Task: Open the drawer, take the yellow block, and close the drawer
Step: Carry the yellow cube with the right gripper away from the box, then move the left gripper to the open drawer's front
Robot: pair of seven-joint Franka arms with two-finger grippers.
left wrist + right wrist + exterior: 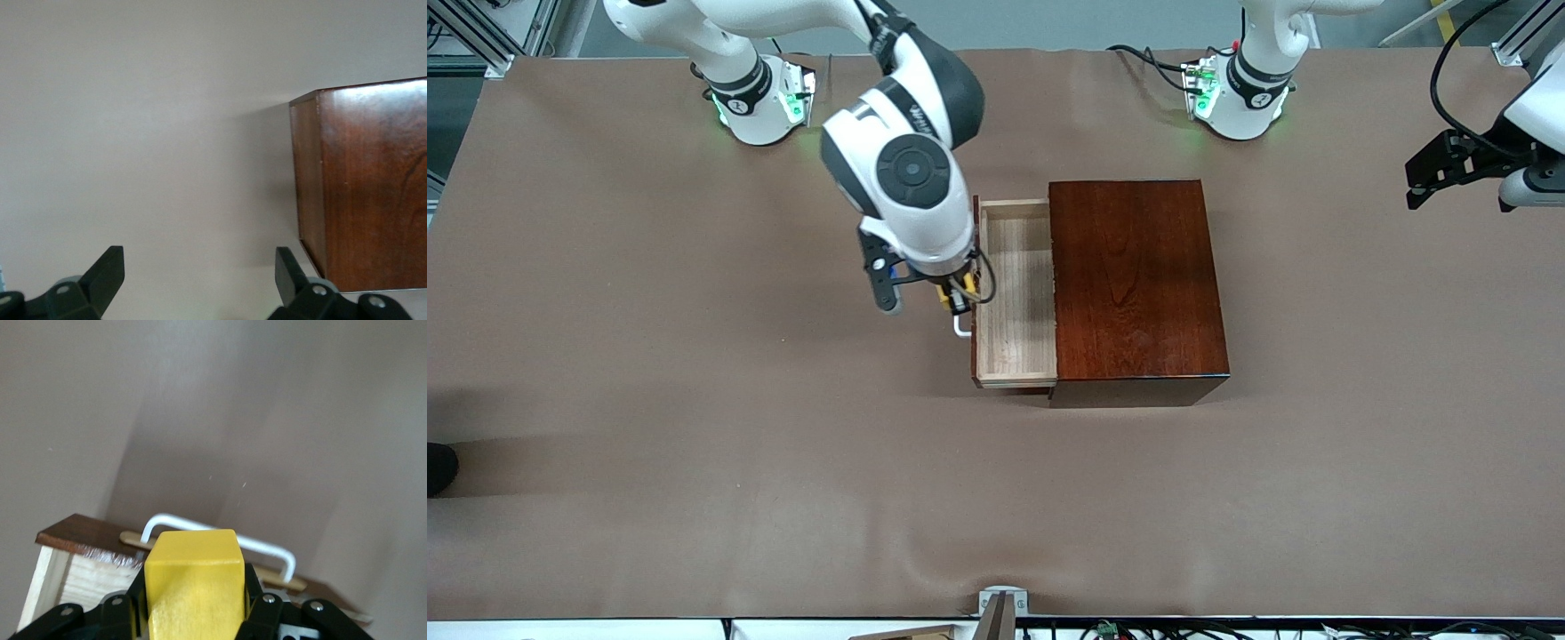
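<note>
A dark reddish-brown wooden box sits near the middle of a brown table, and everything here is placed against that box. Its drawer, a shallow pale-wood tray, is pulled out from the box toward the right arm's end of the table, and the tray looks empty. The right gripper hangs above the drawer's front edge, just over the white bar handle, with its fingers clamped on the yellow block. The block is held up in the air between the fingers, clear of the tray.

Judging by this, the opening and the taking are done, and closing the drawer is what remains. The next move likely calls for carrying the block away from the box and setting it down, or for pushing the drawer front back into the box without dropping the cube.

The left gripper waits well away from the box, over the table's edge at the left arm's end, fingers spread apart and holding nothing
</note>
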